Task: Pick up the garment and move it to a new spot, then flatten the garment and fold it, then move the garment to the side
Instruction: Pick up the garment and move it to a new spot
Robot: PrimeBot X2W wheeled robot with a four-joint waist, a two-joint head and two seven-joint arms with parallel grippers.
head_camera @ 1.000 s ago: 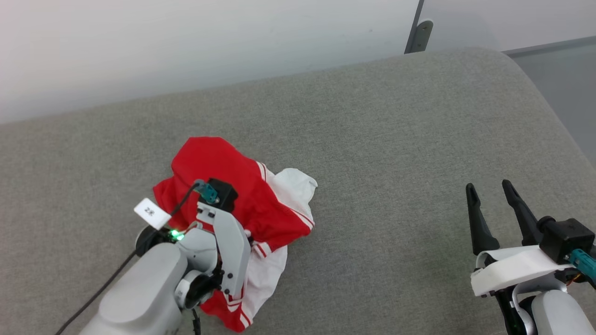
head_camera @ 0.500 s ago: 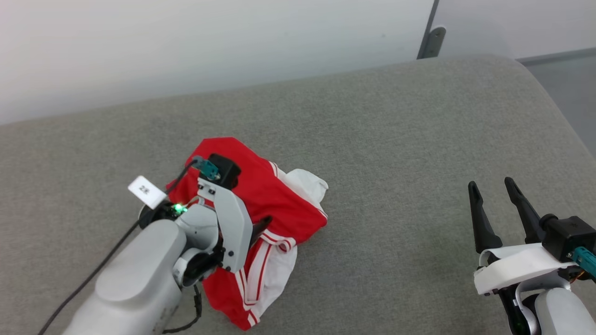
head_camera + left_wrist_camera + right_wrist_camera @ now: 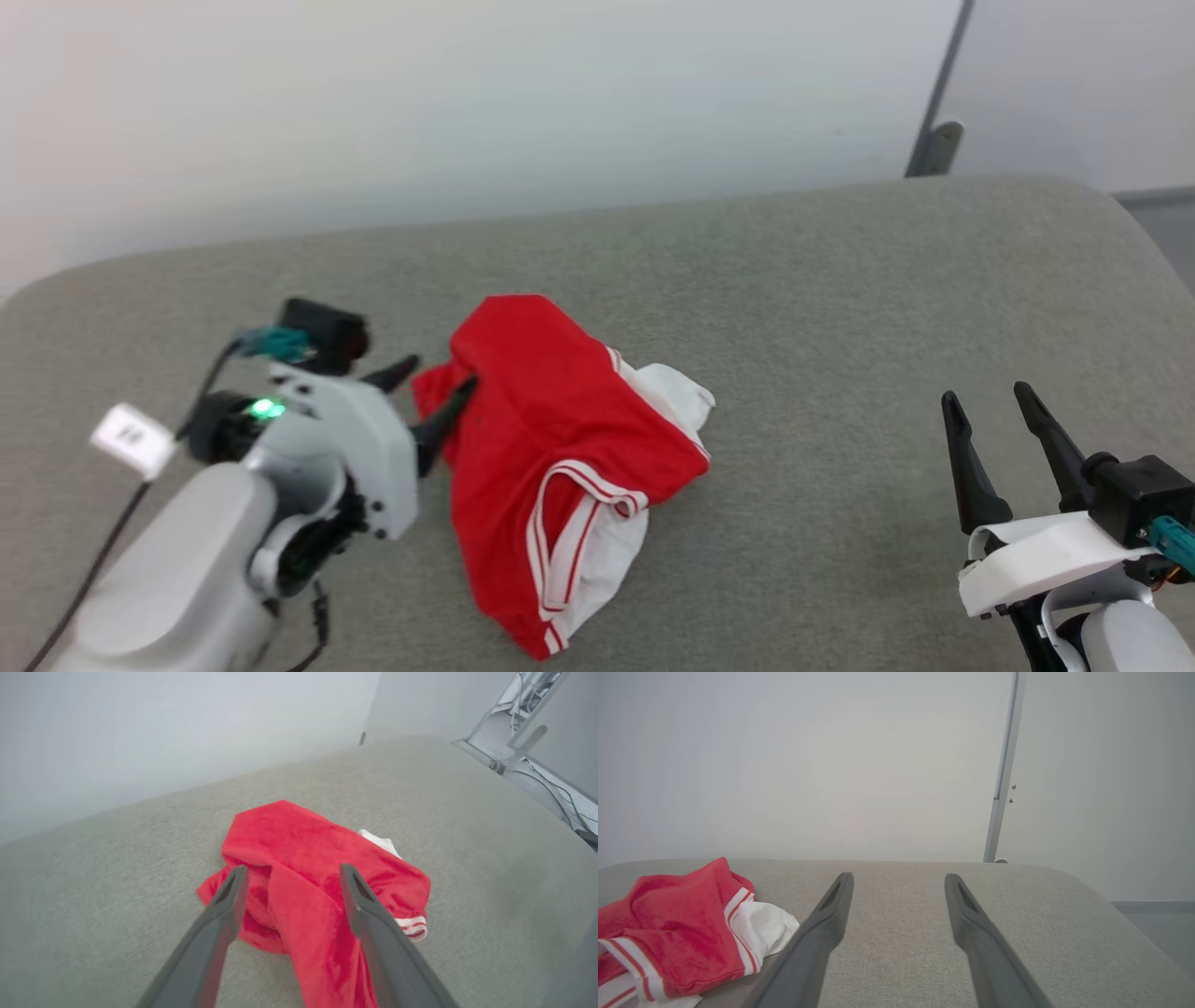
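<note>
The garment point(image 3: 551, 439) is a crumpled red T-shirt with white sleeves and striped trim, lying in a heap on the grey cushion. My left gripper point(image 3: 439, 387) is open just to its left, fingertips at the heap's left edge with nothing between them. In the left wrist view the two fingers point(image 3: 224, 905) spread wide in front of the garment point(image 3: 303, 858). My right gripper point(image 3: 985, 406) stands open at the lower right, well away from the cloth. The right wrist view has the garment point(image 3: 677, 933) at its lower left, beside open fingers point(image 3: 831, 919).
The grey upholstered cushion point(image 3: 840, 308) spreads wide, with a rounded far-right corner. A white wall point(image 3: 467, 112) runs behind it, with a metal post point(image 3: 938, 121) at the back right. Cables lie on the floor point(image 3: 551, 779) beyond the cushion's right side.
My left gripper opened, let go of the garment and drew back to the left. The garment now lies free in a heap. The head camera shifted, so the whole picture slid.
</note>
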